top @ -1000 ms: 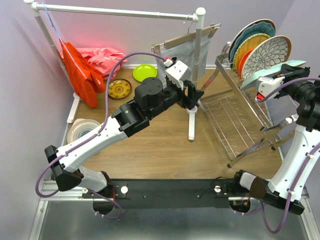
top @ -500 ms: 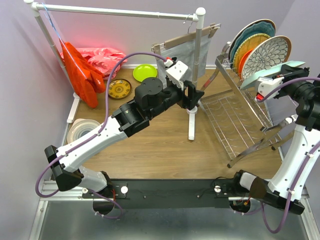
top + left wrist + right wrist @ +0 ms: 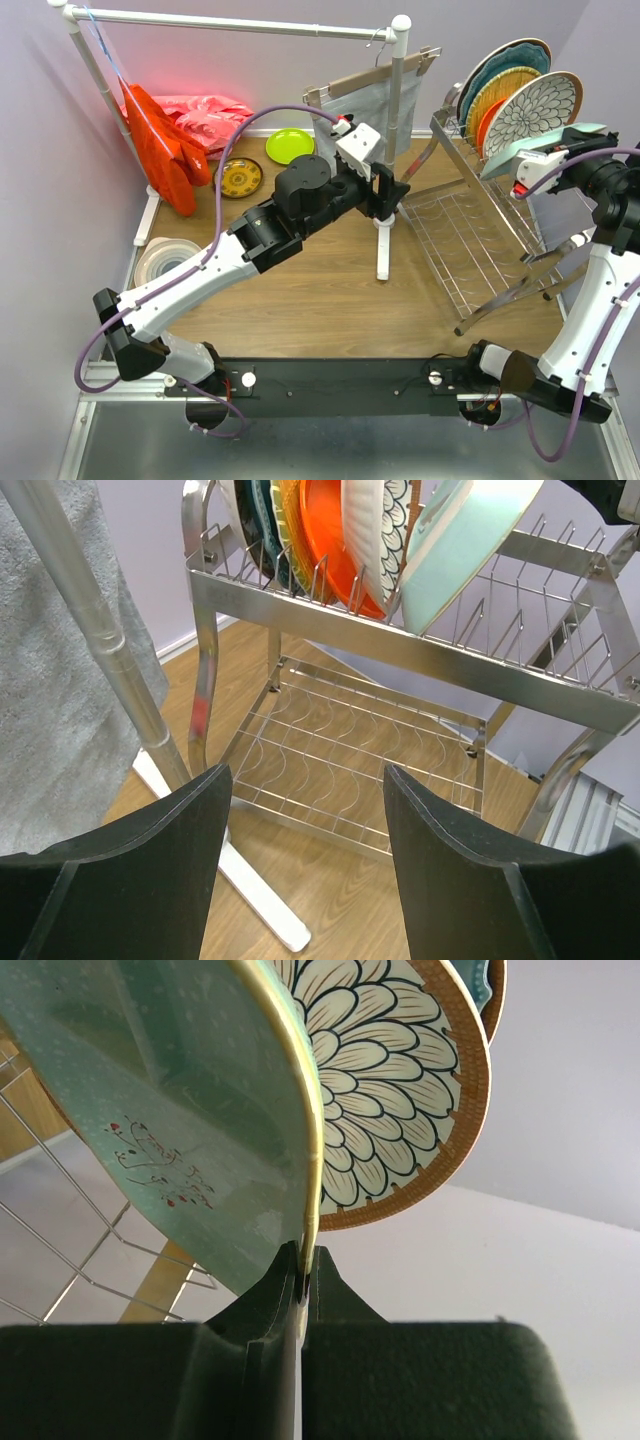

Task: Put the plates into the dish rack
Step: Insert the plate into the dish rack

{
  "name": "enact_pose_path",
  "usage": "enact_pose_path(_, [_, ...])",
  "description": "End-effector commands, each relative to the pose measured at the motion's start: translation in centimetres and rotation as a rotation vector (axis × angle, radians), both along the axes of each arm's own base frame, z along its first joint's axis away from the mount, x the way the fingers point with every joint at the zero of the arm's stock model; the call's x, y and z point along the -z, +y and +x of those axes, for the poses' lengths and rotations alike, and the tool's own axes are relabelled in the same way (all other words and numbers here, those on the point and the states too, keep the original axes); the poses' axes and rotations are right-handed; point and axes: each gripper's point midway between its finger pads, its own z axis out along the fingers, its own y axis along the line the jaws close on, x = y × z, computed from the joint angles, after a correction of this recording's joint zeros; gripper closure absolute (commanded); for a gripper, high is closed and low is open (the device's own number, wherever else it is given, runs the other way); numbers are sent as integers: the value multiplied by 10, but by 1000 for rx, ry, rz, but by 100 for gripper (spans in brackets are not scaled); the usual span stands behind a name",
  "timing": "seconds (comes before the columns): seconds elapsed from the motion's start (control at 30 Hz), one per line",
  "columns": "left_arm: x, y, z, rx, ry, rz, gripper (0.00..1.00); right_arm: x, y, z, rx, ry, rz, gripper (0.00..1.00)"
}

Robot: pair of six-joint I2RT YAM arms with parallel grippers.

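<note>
Left arm fractionally forward; mint tray speckled, gold-edged.

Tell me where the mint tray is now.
The mint tray is at the right of the top view, pinched in the right claw, tilted over the upper tier of the dish rack beside the floral plate.

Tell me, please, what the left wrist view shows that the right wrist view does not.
Only the left wrist view shows the orange plate, the lower shelf of the dish rack, the grey cloth, the white rail's foot and the left arm's jaws standing open. Only the right wrist view shows the right arm's jaws shut on the rim of the mint tray. Both show the mint tray, the floral plate beside it and the rack's wires.
</note>
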Motion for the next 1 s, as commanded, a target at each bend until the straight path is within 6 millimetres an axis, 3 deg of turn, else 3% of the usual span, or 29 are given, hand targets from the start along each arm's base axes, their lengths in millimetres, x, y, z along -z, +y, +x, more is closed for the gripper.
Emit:
enact_pose_path(0.0, [-10,-2,-2,17,-14,-10,29,-15,-21,13,69,-49,-80,96])
enact_pose_path(0.7, [-9,-2,-2,19,-16,-5,29,-28,-38,16,153,-76,-106,95])
enact_pose_path(0.97, [-7,-1,-3,21,-11,-5,29,-25,-40,14,168,-76,-107,92])
